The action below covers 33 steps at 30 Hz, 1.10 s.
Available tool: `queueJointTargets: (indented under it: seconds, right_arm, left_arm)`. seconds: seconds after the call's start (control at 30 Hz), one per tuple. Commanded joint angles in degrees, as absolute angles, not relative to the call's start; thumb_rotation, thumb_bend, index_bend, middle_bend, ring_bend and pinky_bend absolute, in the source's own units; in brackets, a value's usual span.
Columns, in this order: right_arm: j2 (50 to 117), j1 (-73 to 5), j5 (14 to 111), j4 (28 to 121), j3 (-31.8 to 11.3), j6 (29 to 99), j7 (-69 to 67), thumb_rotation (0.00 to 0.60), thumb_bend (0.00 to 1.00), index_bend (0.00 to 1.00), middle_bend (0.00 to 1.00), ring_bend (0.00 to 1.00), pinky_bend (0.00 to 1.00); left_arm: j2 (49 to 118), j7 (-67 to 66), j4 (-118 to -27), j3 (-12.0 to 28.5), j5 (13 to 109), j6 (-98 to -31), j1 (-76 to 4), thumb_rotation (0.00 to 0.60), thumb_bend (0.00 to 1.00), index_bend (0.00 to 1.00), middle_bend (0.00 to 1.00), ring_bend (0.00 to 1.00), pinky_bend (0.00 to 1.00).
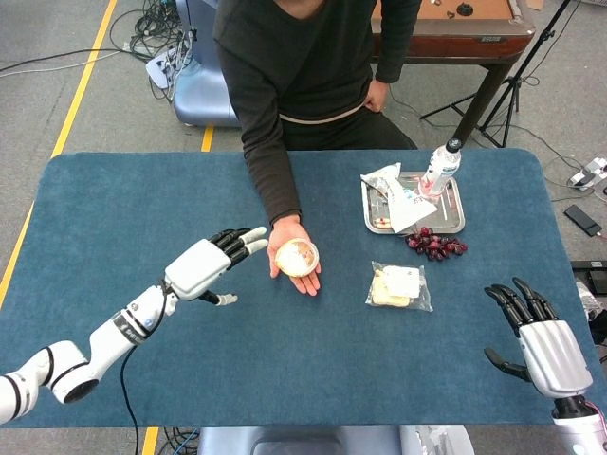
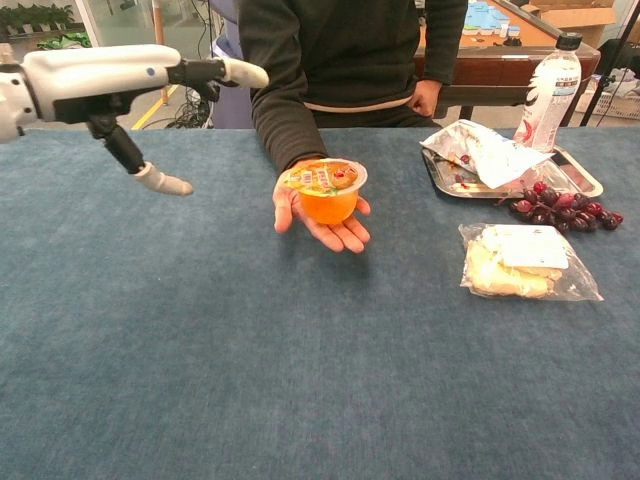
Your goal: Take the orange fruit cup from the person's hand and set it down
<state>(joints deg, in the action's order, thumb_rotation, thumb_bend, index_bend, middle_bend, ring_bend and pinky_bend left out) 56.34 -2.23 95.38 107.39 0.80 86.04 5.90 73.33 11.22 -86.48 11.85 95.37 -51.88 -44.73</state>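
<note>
The orange fruit cup (image 2: 323, 193) sits upright on the person's hand (image 2: 322, 212), held palm up above the middle of the table (image 1: 142, 218), a little toward the far edge. The left hand (image 1: 207, 266) hangs just beside it on the cup's left, not touching, fingers (image 1: 244, 238) apart and pointing at the cup, thumb dropped below. The right hand (image 1: 542, 337) hovers near the table's near right corner, fingers spread, holding nothing.

The cup looks like a small thin-walled plastic tub with a peel-off film lid (image 1: 298, 256) and a flared rim. It is probably light, filled with jelly or syrup, so its weight may shift if tilted. The wall is likely smooth and somewhat springy; a hard squeeze could buckle it or burst the film. The best hold seems to be around the side wall just under the rim, thumb opposite the fingers, keeping it level and clear of the person's fingertips beneath.
</note>
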Motion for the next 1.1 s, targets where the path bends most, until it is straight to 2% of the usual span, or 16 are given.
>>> queueJointTargets:
  seconds: [0.03, 0.5, 0.9, 1.1]
  right_arm:
    - [56.4, -2.2, 95.2, 107.3, 0.8, 85.9, 5.8, 0.600, 0.15, 0.13, 0.15, 0.00, 0.16]
    - [56.5, -2.6, 94.3, 106.4, 0.6, 85.1, 4.8, 0.600, 0.15, 0.13, 0.15, 0.00, 0.16]
    - [56.4, -1.7, 93.8, 104.6, 0.9, 86.3, 2.6, 0.600, 0.15, 0.13, 0.15, 0.00, 0.16]
    - [56.4, -1.4, 93.6, 103.3, 0.9, 86.8, 1.2, 0.600, 0.15, 0.13, 0.15, 0.00, 0.16]
  left_arm:
    - [76.0, 10.0, -84.1, 13.4, 92.3, -47.9, -48.6, 0.600, 0.17, 0.00, 0.00, 0.00, 0.09]
    - [79.8, 0.2, -80.7, 15.6, 81.8, -32.5, -61.5, 0.600, 0.17, 0.00, 0.00, 0.00, 0.09]
    - [85.5, -7.4, -74.0, 15.5, 71.5, -26.6, -69.2, 0.600, 0.17, 0.00, 0.00, 0.00, 0.09]
    - [87.7, -10.1, -70.8, 14.0, 67.7, -25.1, -71.8, 0.600, 0.17, 0.05, 0.00, 0.00, 0.09]
